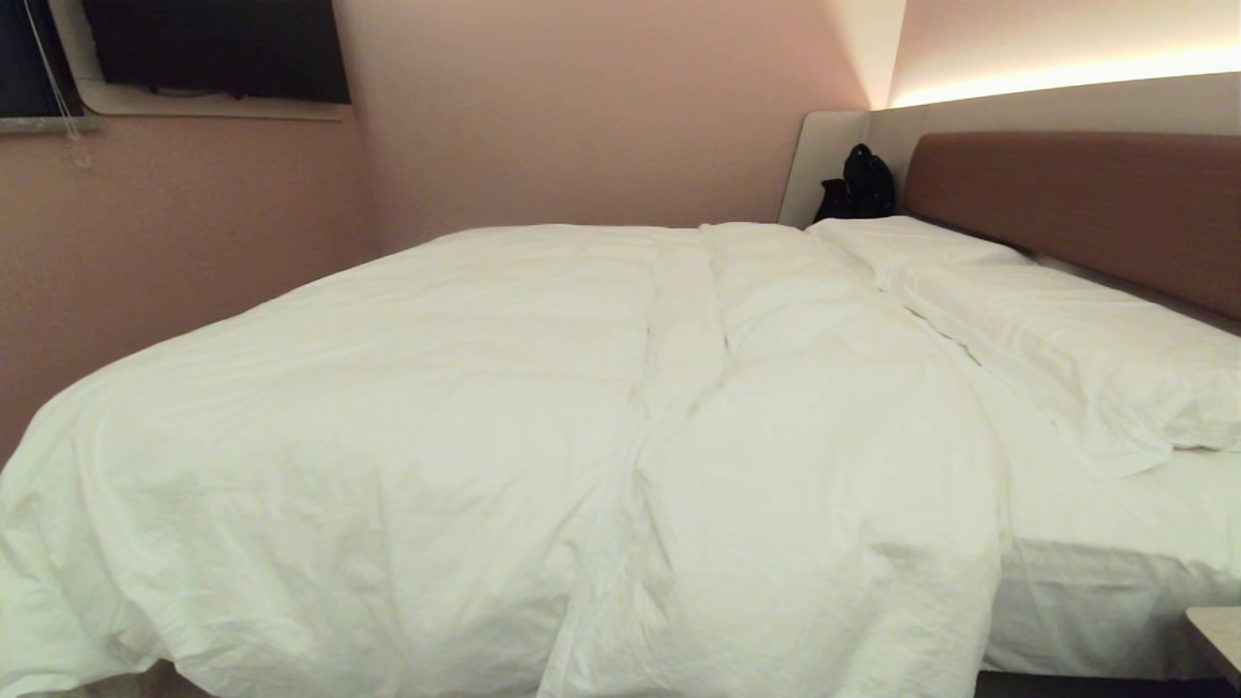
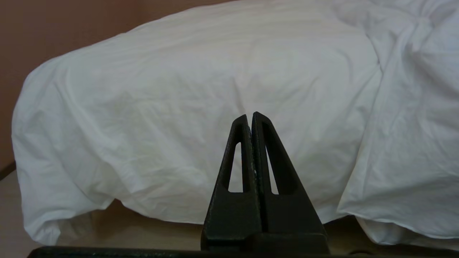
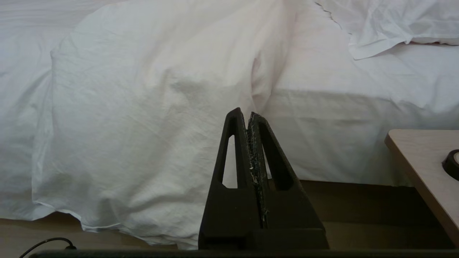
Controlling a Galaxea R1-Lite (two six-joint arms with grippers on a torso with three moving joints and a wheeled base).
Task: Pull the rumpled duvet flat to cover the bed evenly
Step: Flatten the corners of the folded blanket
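White puffy duvet [image 1: 504, 407] draped over bed [image 1: 1096, 582]: soft, bulky, likely light; best pinched at hanging hem. Left gripper [image 2: 250, 116], right gripper [image 3: 247, 114] both closed, empty, short of hem.

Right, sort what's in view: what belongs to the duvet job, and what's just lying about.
Job:
- duvet
- bed
- left tool, shut, empty
- right tool, shut, empty

Lying about:
- pillows
- black bag
- side table
- cable

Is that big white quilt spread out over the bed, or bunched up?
Spread, but not smooth: the duvet covers most of the bed, with a long ridge down its middle. Bare sheet shows near the pillows.
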